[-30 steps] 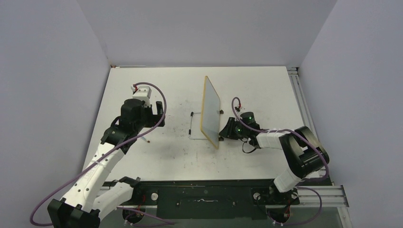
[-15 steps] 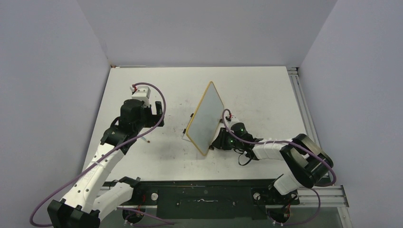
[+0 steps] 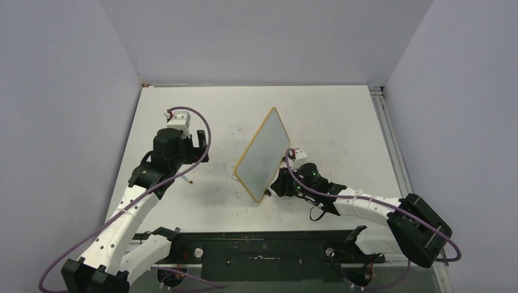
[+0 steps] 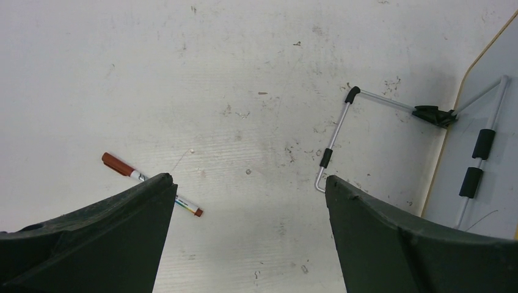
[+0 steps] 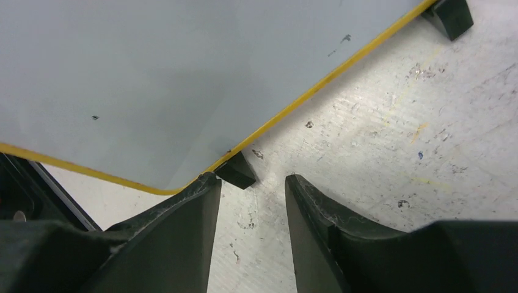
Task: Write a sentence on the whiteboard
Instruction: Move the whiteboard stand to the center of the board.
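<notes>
A lab test cell: blank walls (image 3: 67,91), scuffed table (image 3: 342,116).

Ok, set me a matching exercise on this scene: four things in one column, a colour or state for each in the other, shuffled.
Things
1. marker
2. board
3. stand
4. foot

Descriptions
a. silver wire
b. small black block
c. yellow frame, standing on edge
d. lying flat, red-brown cap

Pairs: 1-d, 2-c, 3-a, 4-b

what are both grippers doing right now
left gripper: open, holding nothing
right gripper: partly open, holding nothing, the corner of the whiteboard right in front of it
</notes>
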`<state>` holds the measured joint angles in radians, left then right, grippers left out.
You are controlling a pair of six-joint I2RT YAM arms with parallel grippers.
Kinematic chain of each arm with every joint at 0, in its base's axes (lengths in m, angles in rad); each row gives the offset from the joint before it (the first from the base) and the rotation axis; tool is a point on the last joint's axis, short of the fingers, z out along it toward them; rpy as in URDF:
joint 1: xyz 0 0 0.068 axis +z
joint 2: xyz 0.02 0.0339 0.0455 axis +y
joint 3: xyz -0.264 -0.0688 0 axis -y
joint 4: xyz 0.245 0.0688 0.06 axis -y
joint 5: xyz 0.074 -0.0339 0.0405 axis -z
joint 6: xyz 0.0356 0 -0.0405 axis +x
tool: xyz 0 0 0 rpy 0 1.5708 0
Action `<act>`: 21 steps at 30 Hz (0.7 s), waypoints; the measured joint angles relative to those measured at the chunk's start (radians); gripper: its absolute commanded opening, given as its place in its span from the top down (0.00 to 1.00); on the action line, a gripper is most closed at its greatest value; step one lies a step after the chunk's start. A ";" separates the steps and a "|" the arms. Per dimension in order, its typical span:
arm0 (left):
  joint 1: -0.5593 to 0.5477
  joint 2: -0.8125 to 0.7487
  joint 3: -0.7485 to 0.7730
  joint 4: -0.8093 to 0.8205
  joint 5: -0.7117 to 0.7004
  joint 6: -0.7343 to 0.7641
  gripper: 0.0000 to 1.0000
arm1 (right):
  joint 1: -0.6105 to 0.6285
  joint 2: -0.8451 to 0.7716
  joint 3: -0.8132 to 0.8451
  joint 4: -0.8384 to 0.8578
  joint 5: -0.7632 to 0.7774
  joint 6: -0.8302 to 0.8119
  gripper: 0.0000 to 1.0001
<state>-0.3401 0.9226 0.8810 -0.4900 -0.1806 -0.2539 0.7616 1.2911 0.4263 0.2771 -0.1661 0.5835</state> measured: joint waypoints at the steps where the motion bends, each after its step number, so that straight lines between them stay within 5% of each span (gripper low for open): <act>1: 0.002 0.000 0.000 0.000 0.000 0.000 0.09 | 0.002 -0.024 -0.002 -0.010 0.002 -0.024 0.53; 9: 0.034 0.000 -0.002 0.004 0.035 -0.024 0.08 | 0.062 -0.056 -0.001 -0.049 0.002 -0.217 0.47; 21: 0.211 0.000 -0.024 0.036 0.204 -0.103 0.08 | 0.154 0.130 0.068 -0.032 0.080 -0.354 0.58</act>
<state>-0.1287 0.9226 0.8570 -0.4538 0.0235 -0.3569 0.9161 1.4208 0.4942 0.2447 -0.0856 0.2291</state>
